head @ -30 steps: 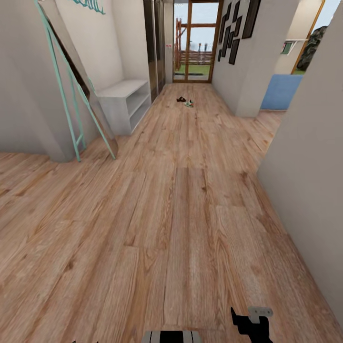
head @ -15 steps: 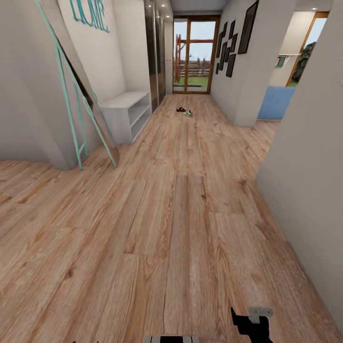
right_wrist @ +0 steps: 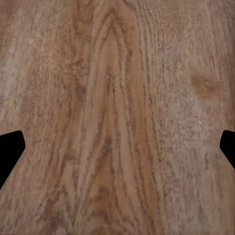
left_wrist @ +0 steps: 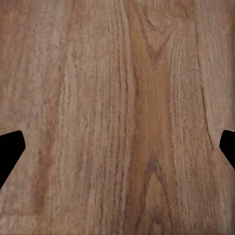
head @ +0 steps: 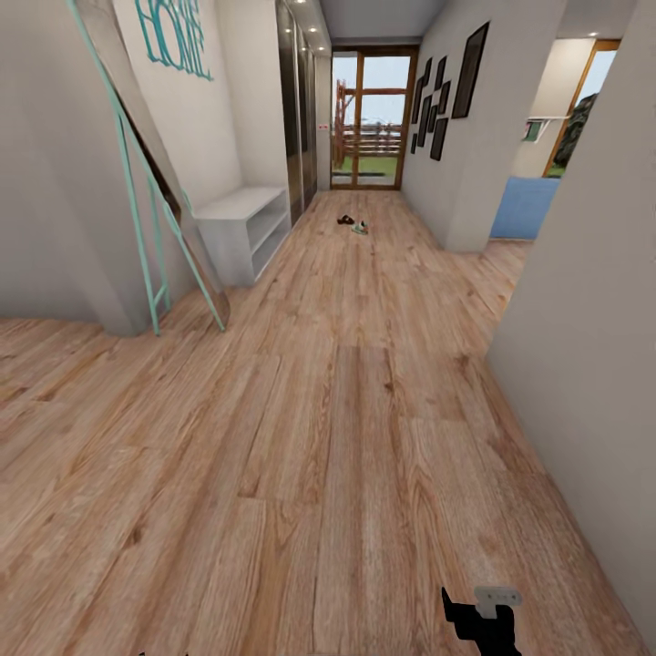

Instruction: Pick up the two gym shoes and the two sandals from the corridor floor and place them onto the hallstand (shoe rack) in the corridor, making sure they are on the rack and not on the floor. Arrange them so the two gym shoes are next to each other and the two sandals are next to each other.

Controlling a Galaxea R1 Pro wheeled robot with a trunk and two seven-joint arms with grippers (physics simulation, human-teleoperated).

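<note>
Robot in corridor, shoes far ahead on floor

Head view looks down a long corridor floor (head: 346, 383) of light wood planks. Far down it, near the glass door (head: 369, 123), lie a dark sandal (head: 345, 220) and just beside it a pale gym shoe (head: 361, 227) with green on it; both too small to tell more, cannot tell if the other shoes are there. Both sit on the floor, well apart from the robot.

White open-shelf bench (head: 239, 228) stands against the left wall, nearer than the shoes, nothing seen on it. A mirror on a teal frame (head: 146, 196) leans on the wall corner near it. Teal "HOME" lettering (head: 173, 35) above. Dark picture frames (head: 446, 87) on the right wall; blue panel (head: 524, 207) in the side opening.

Right arm part (head: 483, 617), black with a grey bracket, shows at the bottom edge of head view.

Left wrist view: left gripper (left_wrist: 117, 147) jaws wide apart, only dark fingertips (left_wrist: 9, 149) at both edges, bare floor planks (left_wrist: 117, 98) between, holding nothing.

Right wrist view: right gripper (right_wrist: 117, 147) same, jaws spread wide, fingertips (right_wrist: 9, 149) at the edges, floor grain (right_wrist: 112, 98) between, touching nothing
</note>
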